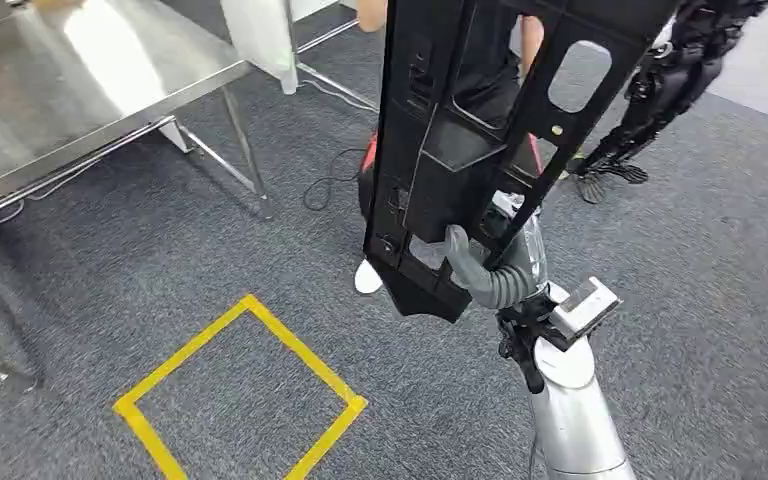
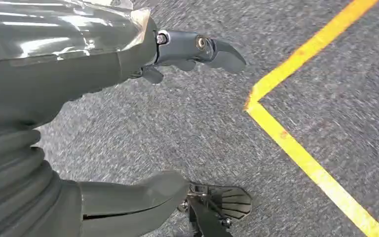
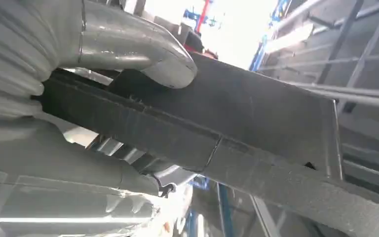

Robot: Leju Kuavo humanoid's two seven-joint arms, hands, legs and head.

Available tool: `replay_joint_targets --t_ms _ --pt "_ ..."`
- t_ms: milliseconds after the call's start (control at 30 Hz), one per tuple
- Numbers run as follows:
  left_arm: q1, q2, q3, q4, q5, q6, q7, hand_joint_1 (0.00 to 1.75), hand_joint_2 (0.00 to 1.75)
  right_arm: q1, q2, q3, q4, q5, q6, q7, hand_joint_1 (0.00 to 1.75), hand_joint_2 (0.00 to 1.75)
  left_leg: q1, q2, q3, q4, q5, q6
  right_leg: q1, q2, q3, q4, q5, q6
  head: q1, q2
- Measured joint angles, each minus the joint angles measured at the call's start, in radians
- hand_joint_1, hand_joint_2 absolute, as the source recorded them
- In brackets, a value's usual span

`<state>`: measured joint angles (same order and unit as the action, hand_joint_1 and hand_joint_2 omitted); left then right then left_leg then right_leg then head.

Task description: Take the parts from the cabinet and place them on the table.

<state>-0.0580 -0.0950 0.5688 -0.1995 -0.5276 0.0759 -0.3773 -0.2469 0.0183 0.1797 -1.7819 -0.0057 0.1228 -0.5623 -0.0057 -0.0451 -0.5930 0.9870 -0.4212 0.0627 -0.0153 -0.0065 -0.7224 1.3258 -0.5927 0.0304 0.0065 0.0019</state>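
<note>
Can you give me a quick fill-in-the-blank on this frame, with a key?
1. The black plastic part is held by the robot's ____ hand.
2. The tape square on the carpet is ____ in colour.
3. The left hand hangs over the carpet and holds ____.
4. The metal table stands to the robot's ____.

Missing words: right; yellow; nothing; left

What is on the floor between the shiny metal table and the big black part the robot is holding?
In the head view, grey carpet with a black cable lies between the metal table and the black part held by the right hand.
</note>
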Motion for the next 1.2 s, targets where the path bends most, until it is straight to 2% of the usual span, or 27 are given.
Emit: replay_joint_targets --t_ms 33,100,133,200,267,300,333,367,400,467,500,533,600,633,667,800,833,867,900,967,1000,1033,1067,1100,1133,1167,1200 --pt "0.002 0.0 0.0 0.0 0.001 0.0 0.0 0.0 1.75 -0.001 -0.002 0.0 0.003 0.0 0.0 0.0 1.75 1.75 0.0 -0.015 0.002 0.001 -0.001 -0.001 -0.001 0.001 0.016 -0.048 0.031 0.012 0.0 0.0" --pt "0.003 -0.003 0.0 0.0 0.002 0.001 0.0 0.0 1.75 -0.002 -0.002 0.0 0.003 0.0 0.0 0.0 1.75 1.75 0.004 -0.041 0.005 0.007 -0.006 -0.009 -0.008 0.016 0.096 -0.231 0.116 0.035 0.0 0.0" --pt "0.003 -0.003 0.0 0.0 0.002 0.002 0.0 0.0 1.75 -0.003 -0.002 0.0 0.004 0.0 0.0 0.0 1.75 1.75 0.003 -0.052 0.0 0.016 -0.012 -0.017 -0.017 0.045 0.124 -0.303 0.137 0.039 0.0 0.0" --pt "0.005 -0.002 0.001 0.0 0.003 0.003 0.0 0.0 1.75 -0.005 0.0 0.002 0.007 0.001 0.0 0.0 1.75 1.75 0.0 -0.065 -0.008 0.024 -0.018 -0.027 -0.01 0.031 0.132 -0.303 0.137 0.012 0.0 0.0" --pt "0.01 -0.002 0.002 0.0 0.003 0.006 0.0 0.0 1.75 -0.006 0.001 0.002 0.008 0.001 0.0 0.0 1.75 1.75 0.004 -0.071 -0.011 0.019 -0.018 -0.033 -0.001 0.022 0.132 -0.303 0.136 -0.003 0.0 0.0" --pt "0.011 0.002 0.003 0.0 0.003 0.008 0.0 0.0 1.75 -0.008 0.003 0.002 0.008 0.001 0.0 0.0 1.75 1.75 0.005 -0.069 -0.011 0.024 -0.023 -0.038 -0.016 0.014 0.135 -0.306 0.139 -0.012 0.0 0.0" --pt "0.012 -0.003 0.004 0.001 0.003 0.01 0.0 0.0 1.75 -0.011 0.006 0.003 0.008 0.001 0.0 0.0 1.75 1.75 0.001 -0.024 -0.017 0.044 -0.036 -0.044 -0.013 0.009 0.138 -0.307 0.138 -0.018 -0.002 0.0" --pt "0.008 -0.002 0.004 0.001 0.003 0.011 0.0 0.0 1.75 -0.012 0.008 0.003 0.008 0.001 0.0 -0.001 1.75 1.75 0.003 0.011 -0.042 0.097 -0.07 -0.051 -0.013 0.002 0.14 -0.307 0.134 -0.024 -0.01 0.0" --pt "0.006 -0.002 0.005 0.0 0.003 0.013 0.0 0.0 1.75 -0.011 0.009 0.003 0.008 0.001 0.001 -0.001 1.75 1.75 0.007 0.03 -0.082 0.173 -0.109 -0.056 -0.01 -0.005 0.141 -0.307 0.132 -0.026 -0.009 0.0" --pt "0.006 -0.004 0.006 0.001 0.003 0.014 0.0 0.0 1.75 -0.011 0.009 0.003 0.01 0.001 0.003 0.0 1.75 1.75 0.012 0.042 -0.166 0.326 -0.165 -0.063 -0.007 -0.024 0.142 -0.307 0.129 -0.03 -0.01 0.0" --pt "0.007 -0.004 0.007 0.0 0.003 0.014 0.0 0.0 1.75 -0.01 0.01 0.003 0.011 0.002 0.003 -0.001 1.75 1.75 0.014 0.042 -0.183 0.346 -0.157 -0.063 -0.006 -0.034 0.143 -0.307 0.127 -0.032 -0.01 0.0" --pt "0.008 -0.004 0.008 0.001 0.004 0.014 0.0 0.0 1.75 -0.01 0.01 0.003 0.012 0.002 0.003 0.0 1.75 1.75 0.014 0.043 -0.172 0.315 -0.129 -0.061 -0.006 -0.042 0.145 -0.307 0.126 -0.033 -0.01 0.0" --pt "0.008 -0.004 0.011 0.0 0.005 0.014 0.0 0.0 1.75 -0.011 0.011 0.003 0.012 0.002 0.003 0.0 1.75 1.75 0.012 0.056 -0.084 0.145 -0.04 -0.049 -0.003 -0.06 0.154 -0.307 0.119 -0.029 -0.01 0.0" --pt "0.007 -0.003 0.013 0.0 0.005 0.014 0.0 0.0 1.75 -0.013 0.011 0.003 0.012 0.002 0.003 0.0 1.75 1.75 0.007 0.087 -0.034 0.058 -0.008 -0.038 -0.002 -0.067 0.159 -0.307 0.116 -0.027 -0.01 0.0" --pt "0.004 -0.001 0.015 0.0 0.005 0.014 0.0 0.0 1.75 -0.013 0.012 0.003 0.012 0.002 0.003 0.0 1.75 1.75 -0.003 0.116 -0.022 0.033 -0.019 -0.033 0.004 -0.074 0.162 -0.307 0.112 -0.022 -0.009 0.0" --pt "0.005 -0.001 0.017 0.0 0.004 0.015 0.0 0.0 1.75 -0.015 0.014 0.004 0.012 0.002 0.003 0.0 1.75 1.75 -0.01 0.073 -0.019 0.017 -0.016 -0.016 0.006 -0.109 0.177 -0.32 0.106 -0.002 -0.009 0.0" --pt "0.008 -0.003 0.017 0.0 0.004 0.015 0.0 0.0 1.75 -0.016 0.013 0.004 0.012 0.002 0.003 0.0 1.75 1.75 0.004 0.064 -0.002 0.001 -0.004 -0.012 0.005 -0.073 0.165 -0.302 0.099 0.003 -0.006 0.0" --pt "0.005 -0.004 0.017 0.0 0.003 0.015 0.0 0.0 1.75 -0.016 0.013 0.004 0.012 0.002 0.003 0.0 1.75 1.75 0.005 0.055 0.001 -0.004 -0.001 -0.007 0.005 -0.033 0.153 -0.266 0.082 0.0 -0.006 0.0" --pt "0.004 -0.003 0.017 0.0 0.002 0.014 0.0 0.0 1.75 -0.015 0.013 0.004 0.012 0.001 0.003 -0.001 1.75 1.75 0.005 0.045 0.001 -0.004 -0.001 -0.006 0.003 -0.009 0.113 -0.188 0.048 -0.006 -0.003 0.0" --pt "0.001 -0.005 0.017 -0.001 -0.003 0.01 -0.001 0.0 1.75 -0.005 0.01 0.003 0.013 0.001 0.003 0.0 1.75 1.75 0.005 0.017 0.002 -0.004 -0.003 -0.003 0.001 0.0 0.024 -0.029 -0.006 -0.008 -0.002 0.0" --pt "0.001 -0.005 0.017 -0.001 -0.003 0.01 -0.002 0.0 1.75 0.001 0.01 0.003 0.013 0.001 0.003 0.0 1.75 1.75 0.005 0.004 0.002 -0.003 -0.003 -0.003 0.001 0.001 0.0 0.005 -0.008 -0.002 -0.002 0.0" --pt "0.002 -0.006 0.017 -0.001 -0.003 0.01 -0.002 0.0 1.75 0.004 0.008 0.003 0.013 0.002 0.003 0.0 1.75 1.75 0.006 -0.01 0.004 -0.003 -0.004 -0.004 0.001 0.001 0.0 -0.012 0.009 0.007 -0.001 0.0" --pt "0.004 -0.007 0.017 -0.001 0.0 0.01 -0.002 0.0 1.75 0.004 0.008 0.003 0.013 0.003 0.003 0.0 1.75 1.75 0.006 -0.024 0.006 -0.001 -0.006 -0.007 -0.001 0.002 0.025 -0.078 0.047 0.02 -0.002 0.0" --pt "0.005 -0.008 0.018 -0.001 0.0 0.01 -0.002 0.0 1.75 0.004 0.008 0.003 0.013 0.005 0.004 0.0 1.75 1.75 0.008 -0.039 0.009 0.001 -0.008 -0.01 -0.004 0.008 0.072 -0.185 0.096 0.032 -0.002 0.0" --pt "0.005 -0.008 0.018 -0.001 0.0 0.009 -0.003 0.0 1.75 0.004 0.008 0.003 0.013 0.007 0.005 0.0 1.75 1.75 0.008 -0.051 0.009 0.006 -0.012 -0.016 -0.011 0.029 0.115 -0.28 0.135 0.042 -0.001 0.0" --pt "0.005 -0.006 0.019 -0.001 0.0 0.009 -0.003 0.0 1.75 0.004 0.007 0.003 0.014 0.008 0.006 0.0 1.75 1.75 0.005 -0.06 0.005 0.013 -0.017 -0.023 -0.013 0.056 0.126 -0.304 0.139 0.033 0.0 0.0" --pt "0.005 -0.006 0.021 -0.001 -0.003 0.01 -0.003 0.0 1.75 0.003 0.008 0.004 0.014 0.01 0.007 0.0 1.75 1.75 0.002 -0.069 0.0 0.018 -0.022 -0.029 -0.012 0.044 0.132 -0.312 0.142 0.02 0.002 0.0"
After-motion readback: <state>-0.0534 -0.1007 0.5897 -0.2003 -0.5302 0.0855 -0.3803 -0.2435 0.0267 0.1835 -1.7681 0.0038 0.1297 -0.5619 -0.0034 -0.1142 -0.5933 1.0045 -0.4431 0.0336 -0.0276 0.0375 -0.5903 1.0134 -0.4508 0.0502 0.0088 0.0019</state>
